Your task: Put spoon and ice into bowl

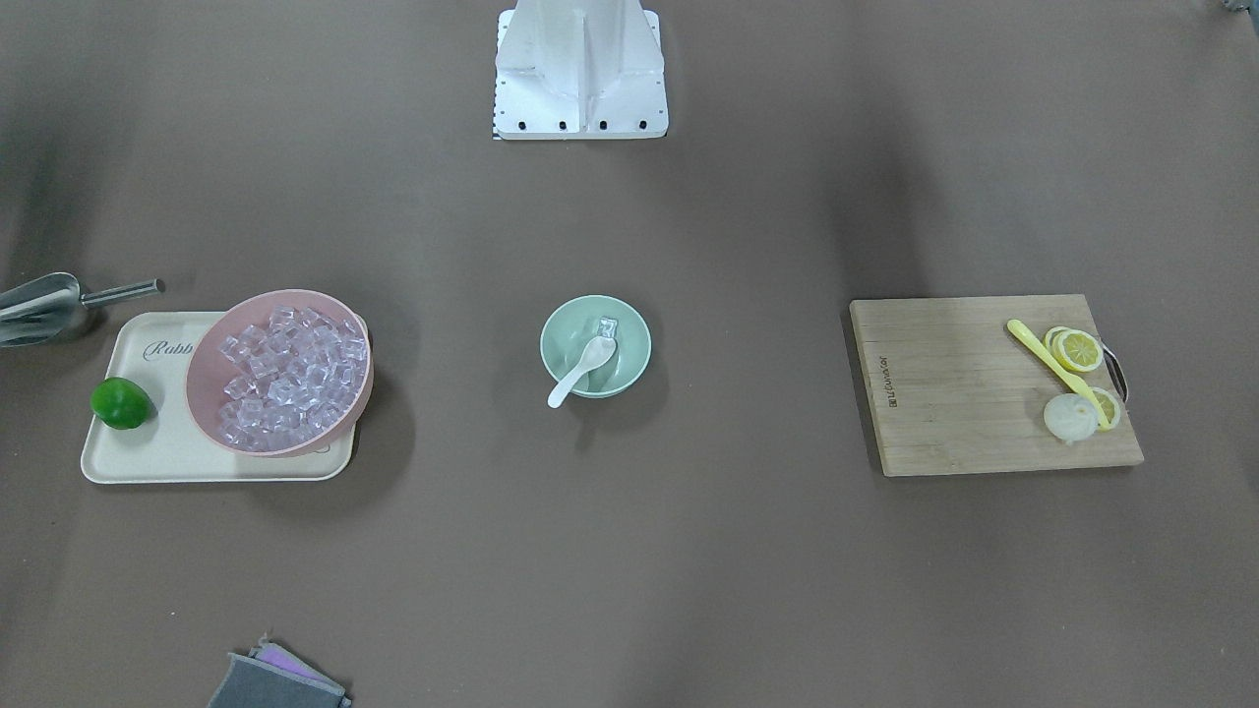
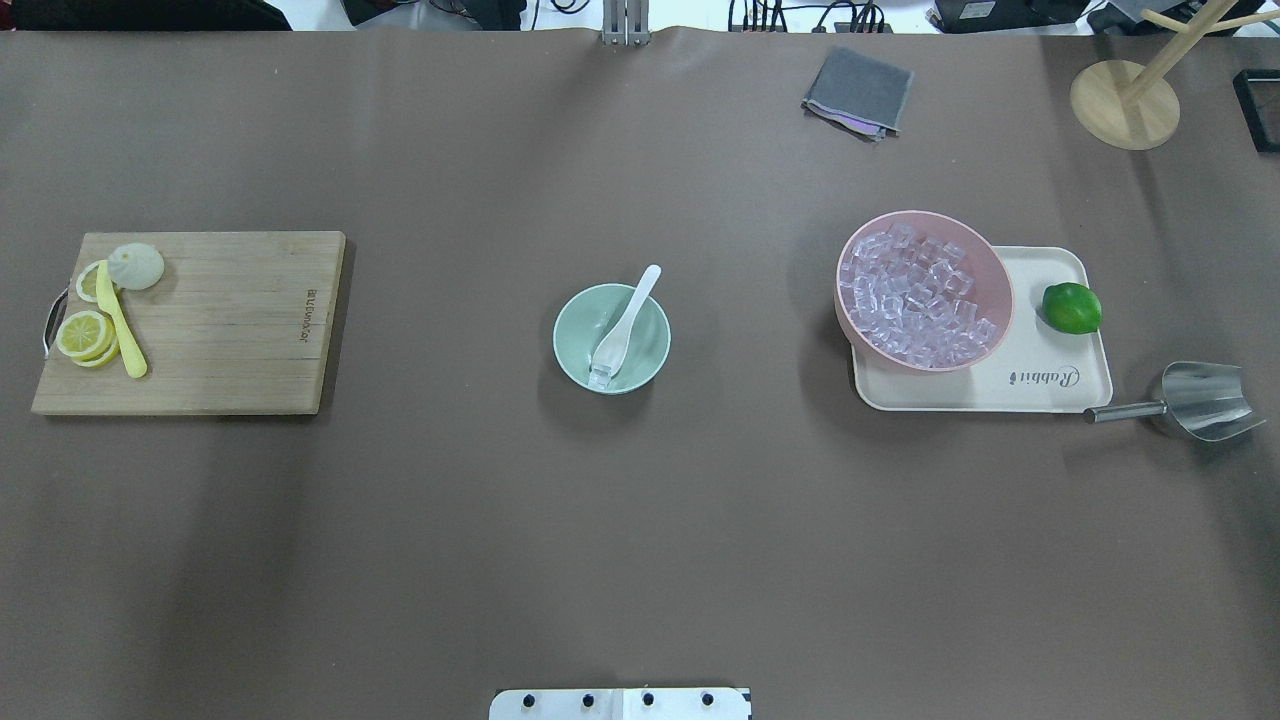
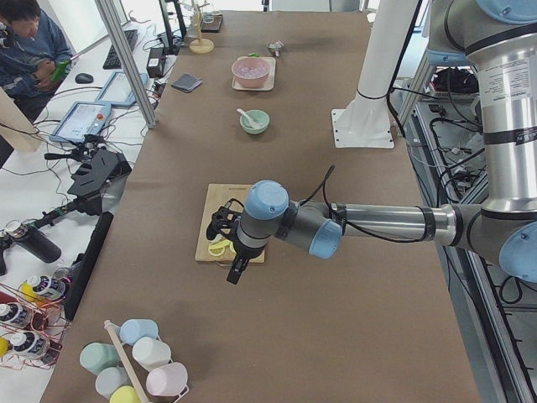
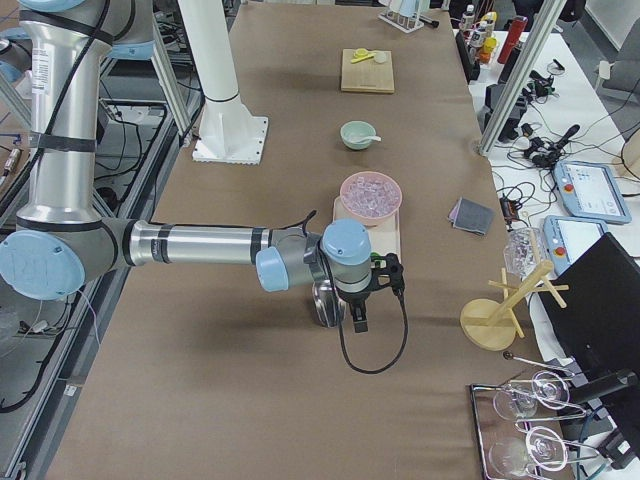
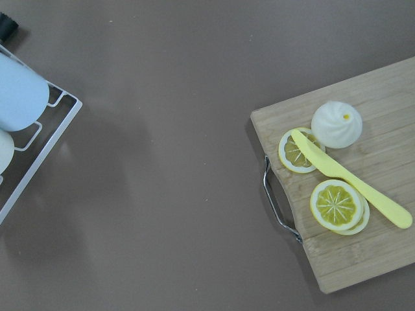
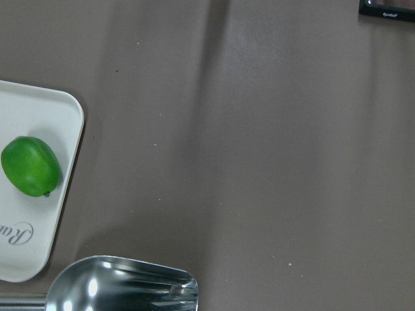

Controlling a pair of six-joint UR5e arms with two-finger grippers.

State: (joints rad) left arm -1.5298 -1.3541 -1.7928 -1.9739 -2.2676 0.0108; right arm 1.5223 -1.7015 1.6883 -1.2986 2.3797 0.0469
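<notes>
left tool [image 3: 236, 275]: you can't tell if open
right tool [image 4: 359, 322]: can't tell either
bowl [image 1: 637, 346]: spoon [image 1: 580, 372], ice [image 1: 608, 325] inside, far from tools

My left gripper [image 3: 237, 273] and my right gripper [image 4: 358, 320] showed only in the side views, small and dark, so I could not tell how their jaws stood. The metal scoop [image 1: 34, 307] ran off the left edge of the front-facing view and the bottom edge of my right wrist view. The grey cloth [image 1: 275, 683] was cut by the front-facing view's bottom edge.
</notes>
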